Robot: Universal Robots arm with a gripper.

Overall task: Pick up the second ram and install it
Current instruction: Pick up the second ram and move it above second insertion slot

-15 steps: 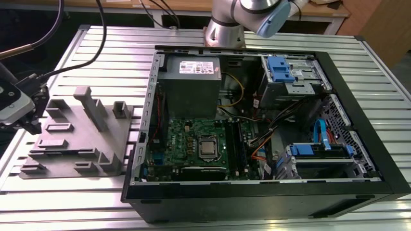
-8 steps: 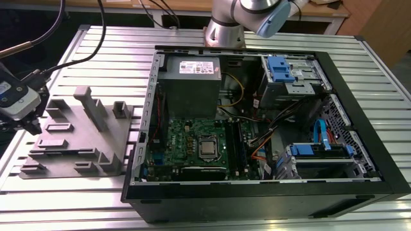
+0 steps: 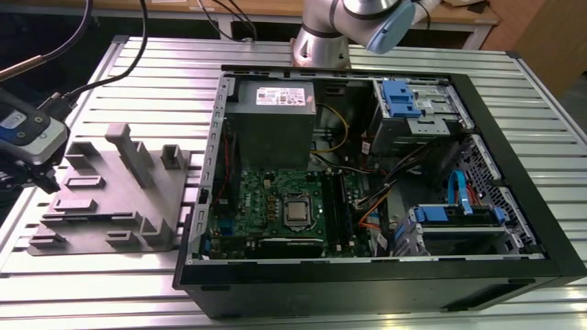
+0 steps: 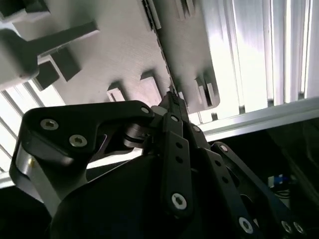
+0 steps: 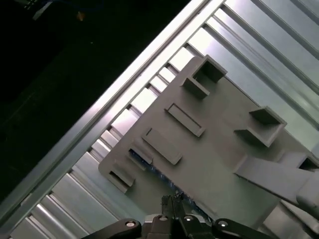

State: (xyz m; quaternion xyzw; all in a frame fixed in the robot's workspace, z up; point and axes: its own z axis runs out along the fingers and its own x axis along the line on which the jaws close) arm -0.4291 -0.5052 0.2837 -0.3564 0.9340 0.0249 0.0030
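Grey holder tray [image 3: 101, 206], uprights close by | jaws shut on nothing over tray | open PC case [image 3: 367, 275] adj.

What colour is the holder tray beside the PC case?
Plain grey; the holder tray shows best in the exterior view.

Lab: aluminium bench [image 3: 137, 69], opened computer case [image 3: 367, 283]
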